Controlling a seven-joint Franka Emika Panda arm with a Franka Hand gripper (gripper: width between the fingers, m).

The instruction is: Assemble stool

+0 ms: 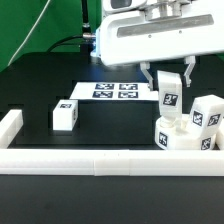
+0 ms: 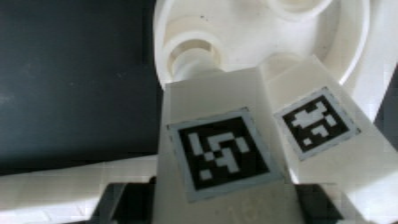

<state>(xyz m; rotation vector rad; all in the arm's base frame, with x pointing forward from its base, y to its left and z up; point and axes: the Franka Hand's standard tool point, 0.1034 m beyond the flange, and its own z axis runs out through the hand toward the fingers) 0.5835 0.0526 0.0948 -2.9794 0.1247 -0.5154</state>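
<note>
1. One long white border rail (image 1: pixel 90 160), running along the near edge of the table (image 1: pixel 40 95) and turning up the edge on the exterior view's left.
2. One first leg (image 1: pixel 66 115), white and blocky, lying loose on the table near the near corner on the exterior view's left, apart from the rail, two tags showing.
3. One marker board (image 1: pixel 115 90), flat at mid-table toward the far edge, four tags showing.
4. One hand (image 1: pixel 168 88), clenched on the second leg (image 1: pixel 169 97), a finger at either side, holding it off the table above the seat. In the wrist view, that same second leg (image 2: pixel 240 130) seen along its side with one tag.
5. One tagged block (image 1: pixel 165 132), white, just under the held leg at the seat's side; separate piece or part of the seat, cannot tell.
6. One round white seat (image 1: pixel 190 143), at the near corner on the exterior view's right, close against the rail. In the wrist view, the seat (image 2: pixel 267 30) with two socket holes (image 2: pixel 192 50) plainly showing.
7. One third leg (image 1: pixel 207 113), standing at the seat's right side in the exterior view.
</note>
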